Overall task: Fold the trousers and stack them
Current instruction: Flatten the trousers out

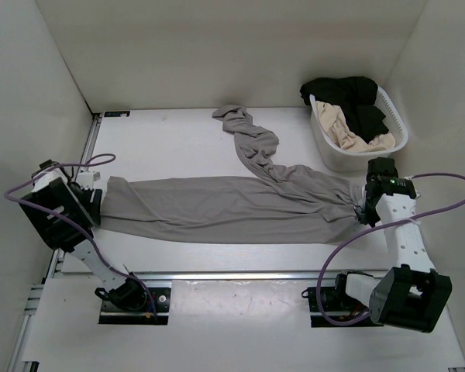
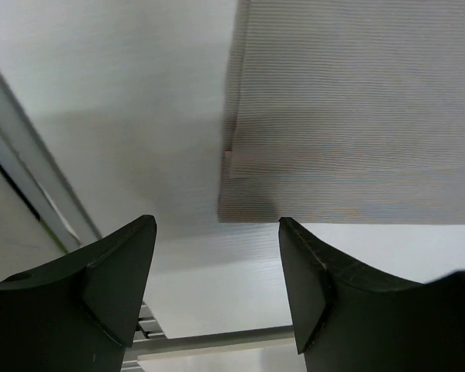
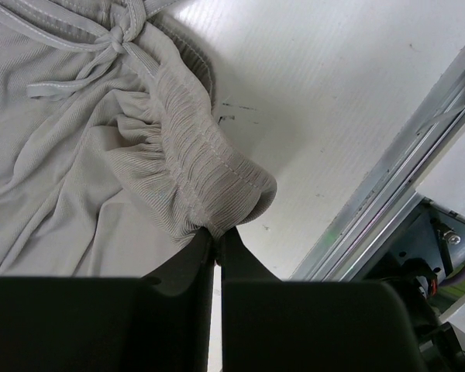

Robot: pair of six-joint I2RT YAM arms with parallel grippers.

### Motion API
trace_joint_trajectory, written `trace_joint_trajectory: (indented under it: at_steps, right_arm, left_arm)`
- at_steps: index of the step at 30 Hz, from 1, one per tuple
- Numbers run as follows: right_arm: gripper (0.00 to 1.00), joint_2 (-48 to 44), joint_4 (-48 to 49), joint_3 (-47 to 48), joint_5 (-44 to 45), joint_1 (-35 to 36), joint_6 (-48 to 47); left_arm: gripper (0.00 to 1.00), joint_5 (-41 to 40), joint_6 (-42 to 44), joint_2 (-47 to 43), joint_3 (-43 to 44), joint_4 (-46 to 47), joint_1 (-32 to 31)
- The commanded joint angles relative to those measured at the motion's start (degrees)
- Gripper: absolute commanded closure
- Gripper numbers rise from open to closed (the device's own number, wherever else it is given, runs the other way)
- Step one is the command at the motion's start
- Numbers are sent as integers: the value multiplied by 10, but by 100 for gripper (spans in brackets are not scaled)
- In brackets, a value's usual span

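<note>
Across the middle of the white desk (image 1: 170, 139) lie the long, soft, plain grey fabric trousers (image 1: 232, 205). They are spread out, and no fold shows in them. One leg runs flat from the gathered waist near the right edge to its hem near the left edge. The other leg (image 1: 252, 143) trails off twisted toward the far edge.

The right end effector (image 3: 215, 236) has its fingers pressed together on a bunch of the gathered waistband, just below the knotted drawstring (image 3: 112, 39). The left end effector (image 2: 217, 226) is spread wide and holds nothing, and the flat hem sits just beyond its tips.

A white plastic laundry basket (image 1: 325, 151) in the far right corner holds a black garment (image 1: 349, 93) and a cream garment (image 1: 349, 132).

By my reading, the task is at its start: the twisted leg has to be straightened, every fold made, and the stacking done.
</note>
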Motion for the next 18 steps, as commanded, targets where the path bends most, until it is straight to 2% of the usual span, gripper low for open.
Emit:
trace_joint_trajectory:
  at_steps: [1,6,7,10,11,16,18]
  right_arm:
    - [100,-15,-3,-9,5,2,-15]
    - [100,-20,8,-15,-5,2,-20]
    - [100,-20,8,-15,-5,2,-20]
    - [100,-13,29,-15,-22,2,-39]
    - [100,-7,29,-9,-34,2,-44]
    - [100,17,12,69,-45,2,-100]
    - [100,32,-6,147,-50,2,-125]
  left_arm:
    - [24,-10,-19,-1,12,20,-14]
    - [24,0,-9,14,-46,20,-36]
    - [27,12,-3,14,-59,20,-36]
    - [74,32,-10,25,-59,27,-41]
    - [86,32,-16,33,-41,27,-41]
    - [86,30,6,26,51,-31,-19]
    - [86,22,35,14,122,-63,1]
